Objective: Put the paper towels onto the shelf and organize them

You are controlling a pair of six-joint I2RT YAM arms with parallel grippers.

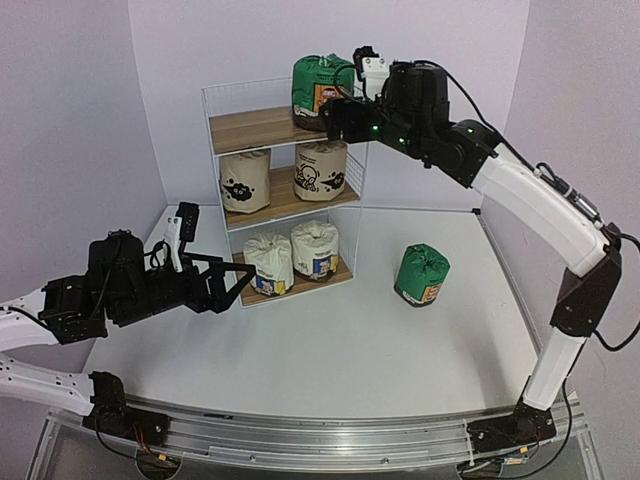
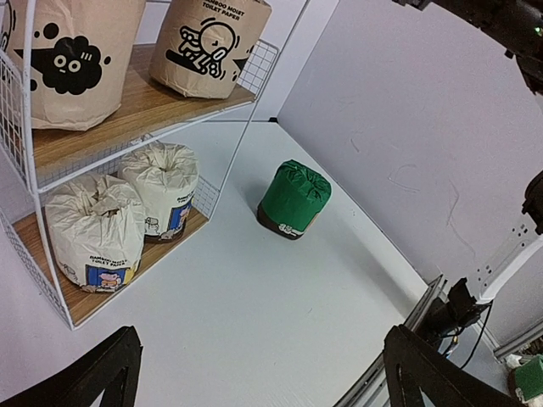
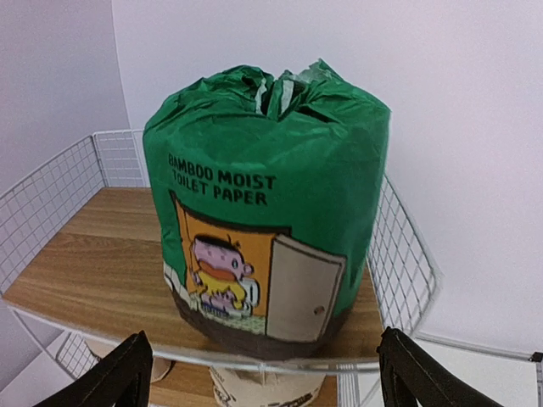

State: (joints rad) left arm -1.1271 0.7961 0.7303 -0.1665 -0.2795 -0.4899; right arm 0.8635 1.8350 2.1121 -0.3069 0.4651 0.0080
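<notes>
1. I count six paper towels: five on the shelf (image 1: 240, 130), one off it.
2. Bottom tier: two white rolls (image 1: 269, 264) (image 1: 315, 248), side by side.
3. Middle tier: two beige rolls (image 1: 245, 180) (image 1: 320, 170).
4. Top tier: one green roll (image 1: 318, 88), upright at the right end.
5. A second green roll (image 1: 421, 275) stands on the table (image 1: 330, 350), right of the shelf and well apart from it.
6. My right gripper (image 3: 263, 373) faces the top green roll, fingers spread and clear of it.
7. My left gripper (image 2: 263, 373) hangs near the bottom tier, fingers wide apart and empty.

The green roll (image 3: 263, 212) on the top shelf board (image 3: 85, 271) reads "BAMBOO MOIST TOILET PAPER" in dark capitals above its orange label. The right-hand beige roll (image 2: 212, 42) on the middle shelf board (image 2: 127, 119) carries the same wording, with its first letters cut off at the picture edge. Print on the left-hand white roll has the same wording.
</notes>
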